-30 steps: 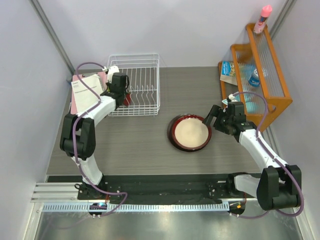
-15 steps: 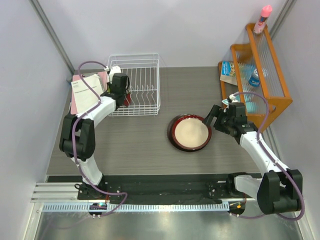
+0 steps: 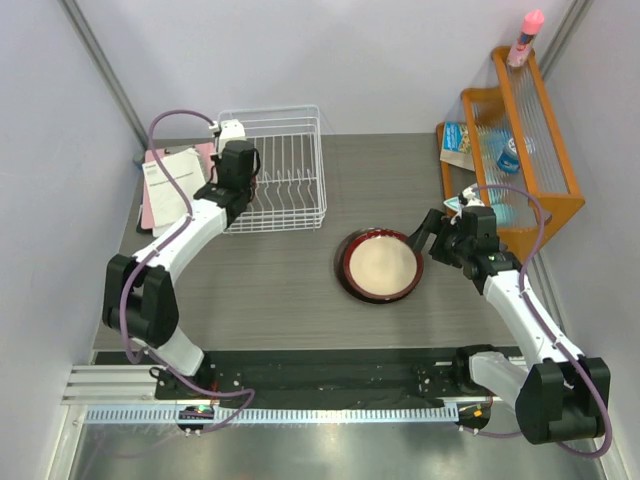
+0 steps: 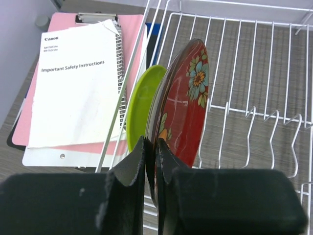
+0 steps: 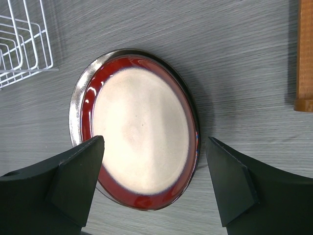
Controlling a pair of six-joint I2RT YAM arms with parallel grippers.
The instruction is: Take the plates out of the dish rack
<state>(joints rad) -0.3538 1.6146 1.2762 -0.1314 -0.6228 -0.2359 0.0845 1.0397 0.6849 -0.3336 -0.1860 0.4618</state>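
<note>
The white wire dish rack stands at the back left. In the left wrist view a glossy red plate with a floral underside is being lifted on edge out of the rack, with a lime green plate just left of it. My left gripper is shut on the red plate's near rim; it also shows from above. The dark-red-rimmed plate with cream centre lies flat mid-table on a grey-rimmed plate. My right gripper hangs open over them, touching nothing.
A white safety manual on a pink clipboard lies left of the rack. An orange wooden slatted shelf holding bottles stands at the back right, its edge close to my right gripper. Walls close in on both sides.
My left arm has swung its elbow outward to the left and the gripper has risen up from the rack, now covering the red plate from above. The right arm shifted slightly.
</note>
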